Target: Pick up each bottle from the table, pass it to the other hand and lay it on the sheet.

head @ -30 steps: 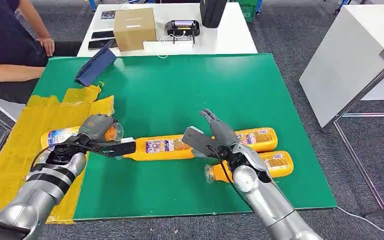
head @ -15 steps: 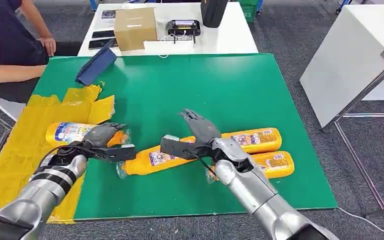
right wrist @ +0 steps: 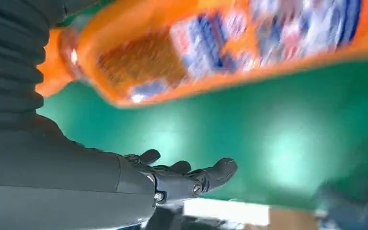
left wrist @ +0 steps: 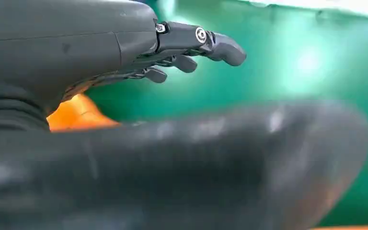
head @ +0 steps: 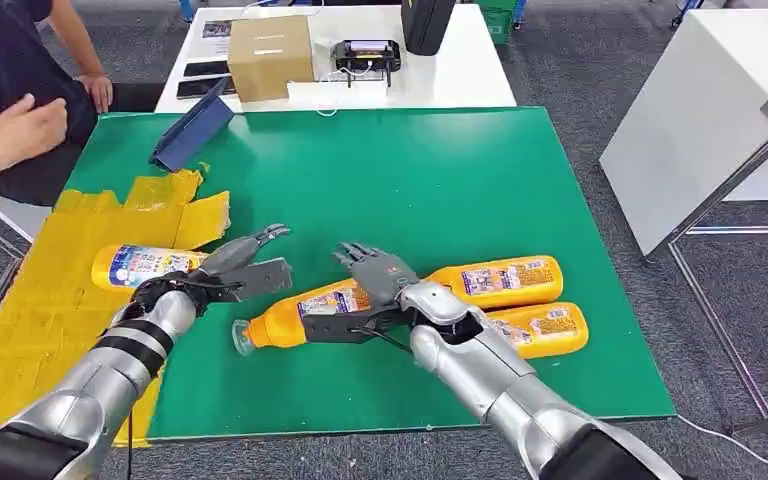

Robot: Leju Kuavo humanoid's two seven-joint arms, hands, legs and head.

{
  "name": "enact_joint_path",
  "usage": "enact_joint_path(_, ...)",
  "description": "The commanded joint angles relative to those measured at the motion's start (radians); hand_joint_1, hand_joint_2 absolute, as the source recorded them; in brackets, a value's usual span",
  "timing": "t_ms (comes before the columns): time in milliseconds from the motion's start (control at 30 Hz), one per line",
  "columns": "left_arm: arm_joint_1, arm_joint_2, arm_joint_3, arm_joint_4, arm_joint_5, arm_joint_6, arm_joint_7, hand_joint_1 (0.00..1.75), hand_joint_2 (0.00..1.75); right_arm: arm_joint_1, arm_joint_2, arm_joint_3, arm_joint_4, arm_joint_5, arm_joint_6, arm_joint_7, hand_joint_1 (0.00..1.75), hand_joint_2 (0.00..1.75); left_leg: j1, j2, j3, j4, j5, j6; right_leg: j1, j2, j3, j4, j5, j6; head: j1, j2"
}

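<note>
An orange bottle (head: 295, 315) lies slanted on the green mat (head: 410, 170), its clear cap (head: 243, 338) toward the front left. My right hand (head: 375, 290) straddles its base end, thumb on the near side. In the right wrist view its fingers (right wrist: 196, 177) are stretched out, with bare mat between them and the bottle (right wrist: 220, 52). My left hand (head: 243, 265) hovers open just left of the bottle, fingers (left wrist: 191, 45) spread. Another bottle (head: 140, 265) lies on the yellow sheet (head: 40, 310). Two more bottles (head: 505, 280) (head: 545, 328) lie to the right of my right hand.
A blue folder (head: 192, 130) rests at the mat's far left corner. Behind the mat a white table (head: 460, 75) carries a cardboard box (head: 268, 55) and devices. A person sits at the far left with a raised hand (head: 25, 125). Another white table (head: 700, 110) stands to the right.
My left hand let go of the bottle's cap end and opened. The bottle swung so its cap dropped toward the front. My right hand slid left along it. The person's hand rose.
</note>
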Motion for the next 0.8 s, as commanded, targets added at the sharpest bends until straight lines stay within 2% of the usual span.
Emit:
enact_joint_path(33,-0.006,-0.038,0.045,-0.133,0.114,-0.007,-0.003,0.0,0.0,-0.081,0.026,0.118,0.261,-0.008,0.035,-0.037,0.0,1.75,0.001,-0.001,0.002,0.001,-0.001,-0.001,0.001,0.003,0.002,0.0,-0.001,-0.001,0.0,0.0)
enact_joint_path(400,-0.014,-0.053,0.031,-0.148,0.13,-0.014,-0.004,0.0,0.0,-0.083,0.039,0.132,0.319,0.003,0.035,-0.035,0.0,1.75,0.002,-0.002,0.003,0.001,-0.002,-0.001,0.001,0.003,0.004,-0.001,-0.001,-0.002,-0.001,0.0)
enact_joint_path(533,-0.029,-0.062,0.007,-0.142,0.136,-0.005,-0.005,0.0,0.0,-0.095,0.058,0.162,0.399,0.034,0.108,-0.006,0.02,1.75,0.001,-0.002,0.003,0.0,-0.001,-0.001,0.0,0.001,0.004,-0.001,-0.001,-0.001,0.0,0.0)
enact_joint_path(567,-0.035,-0.067,0.005,-0.14,0.14,-0.003,-0.004,0.0,0.0,-0.093,0.058,0.177,0.418,0.053,0.112,0.009,1.75,1.75,0.002,-0.003,0.004,0.0,-0.002,-0.001,0.001,0.002,0.005,-0.001,-0.002,-0.002,0.0,0.0)
enact_joint_path(800,-0.026,-0.077,0.039,-0.163,0.18,0.035,0.035,0.0,0.0,-0.069,0.034,0.11,0.435,0.032,0.071,0.047,1.75,1.75,0.002,-0.004,0.007,0.0,-0.001,-0.001,0.001,0.002,0.009,-0.003,-0.002,-0.002,-0.001,0.0)
